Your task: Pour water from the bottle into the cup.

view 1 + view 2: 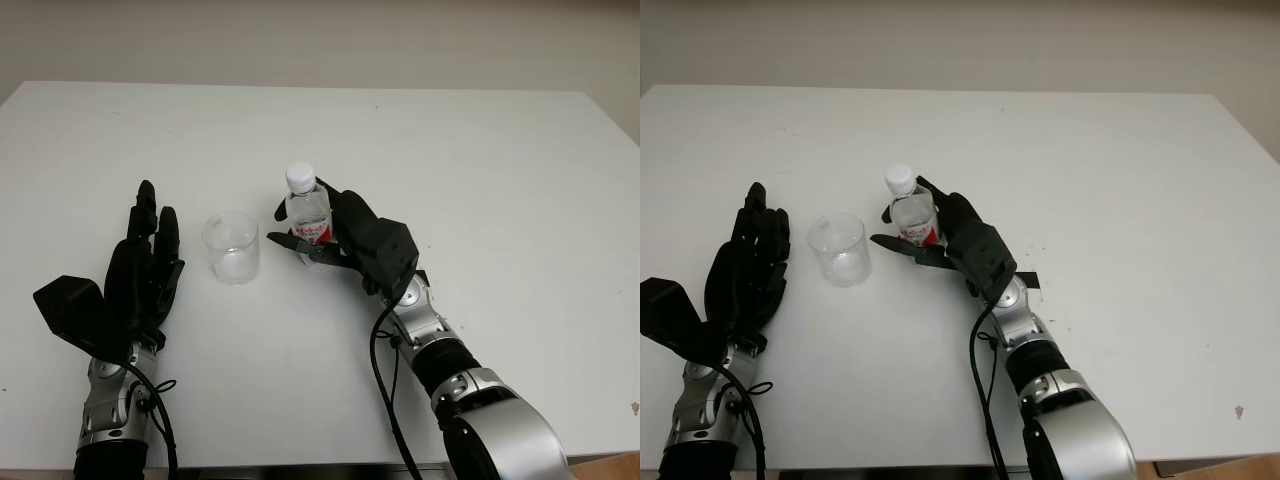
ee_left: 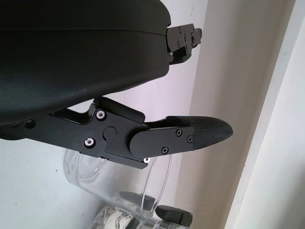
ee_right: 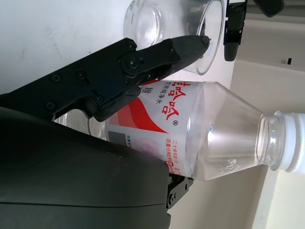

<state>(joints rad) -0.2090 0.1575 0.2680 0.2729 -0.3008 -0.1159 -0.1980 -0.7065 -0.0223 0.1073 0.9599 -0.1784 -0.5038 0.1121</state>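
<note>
Standing upright at table centre, the bottle [image 1: 308,213] was clasped about its red label by the right hand [image 1: 345,240], white cap on. Judged light, thin-walled, likely to buckle; best held at mid-body. The cup [image 1: 232,247], clear and light, stood just beside it. Left hand [image 1: 143,272]: open, near cup. Water level hard to judge.
</note>
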